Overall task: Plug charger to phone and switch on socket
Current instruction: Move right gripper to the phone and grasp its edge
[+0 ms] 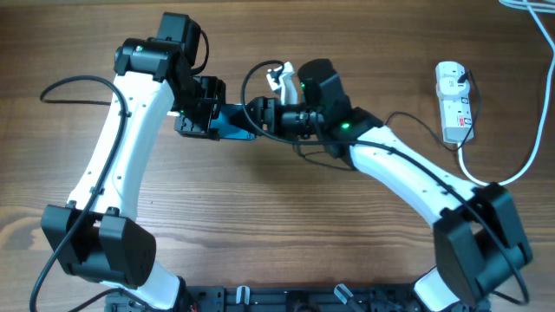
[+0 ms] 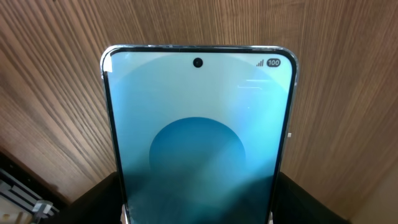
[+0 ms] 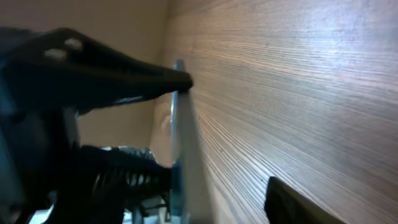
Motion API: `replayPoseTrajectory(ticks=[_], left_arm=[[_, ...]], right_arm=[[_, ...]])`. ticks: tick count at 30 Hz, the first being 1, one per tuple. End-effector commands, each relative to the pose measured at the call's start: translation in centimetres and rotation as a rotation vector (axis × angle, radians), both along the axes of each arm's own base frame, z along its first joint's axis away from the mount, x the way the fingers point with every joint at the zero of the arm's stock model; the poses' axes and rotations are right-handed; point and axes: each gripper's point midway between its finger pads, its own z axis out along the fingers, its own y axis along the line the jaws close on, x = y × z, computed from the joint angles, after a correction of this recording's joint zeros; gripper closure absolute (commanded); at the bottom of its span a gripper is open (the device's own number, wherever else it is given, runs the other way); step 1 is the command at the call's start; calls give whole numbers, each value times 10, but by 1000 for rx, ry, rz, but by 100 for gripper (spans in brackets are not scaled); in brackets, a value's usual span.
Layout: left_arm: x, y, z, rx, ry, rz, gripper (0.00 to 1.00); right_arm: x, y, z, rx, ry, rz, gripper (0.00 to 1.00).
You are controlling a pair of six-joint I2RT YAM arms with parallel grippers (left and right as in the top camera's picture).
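My left gripper [image 1: 201, 111] [image 2: 198, 208] is shut on the phone [image 2: 198, 112], holding it by its side edges above the table. The cyan-blue screen glows, and the phone shows as a blue slab in the overhead view [image 1: 236, 121]. My right gripper [image 1: 265, 115] [image 3: 236, 199] is at the phone's free end, fingers spread wide, with the phone seen edge-on [image 3: 181, 143] between them. The white socket strip [image 1: 453, 104] lies at the far right with a black plug head [image 1: 467, 81] in it. The thin black charger cable [image 1: 418, 121] runs from there under my right arm. Its connector tip is hidden.
The socket's thick white cord [image 1: 494, 180] loops from the strip's near end toward the right edge and up. Both arms crowd the table's upper middle. Wooden tabletop [image 1: 277, 225] shows in front of them.
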Motion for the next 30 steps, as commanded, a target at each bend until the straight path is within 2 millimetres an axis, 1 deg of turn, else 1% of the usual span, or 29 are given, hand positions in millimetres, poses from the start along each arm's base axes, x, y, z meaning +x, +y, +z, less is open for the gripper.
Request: replayPoseTrajectory(ticks=[1, 2, 5, 9, 11, 15, 17, 18, 19, 24, 27, 30], left_arm=[[2, 3, 13, 5, -38, 15, 96], [2, 3, 13, 5, -38, 16, 96], [2, 3, 13, 5, -38, 16, 96], [2, 3, 13, 5, -38, 15, 96], [2, 3, 13, 4, -37, 15, 96], [2, 3, 13, 5, -34, 15, 96], [2, 3, 13, 5, -34, 15, 96], [2, 3, 13, 5, -34, 15, 96], [2, 3, 13, 5, -34, 15, 96], [2, 3, 13, 5, -34, 15, 96], [1, 3, 13, 5, -31, 15, 96], [1, 3, 13, 7, -32, 8, 95]], right_arm=[[2, 10, -11, 13, 73, -27, 32], [2, 13, -9, 26, 65, -23, 32], [0, 17, -6, 43, 98, -35, 39], [3, 19, 0, 78, 176, -80, 55], [3, 19, 1, 83, 175, -79, 60], [1, 20, 2, 87, 181, -66, 75], [0, 20, 2, 89, 183, -60, 79], [-1, 20, 3, 91, 183, -57, 84], [-1, 21, 5, 99, 184, -51, 95], [0, 27, 23, 169, 152, -23, 96], [1, 28, 28, 187, 149, -23, 96], [1, 28, 28, 185, 139, -21, 96]])
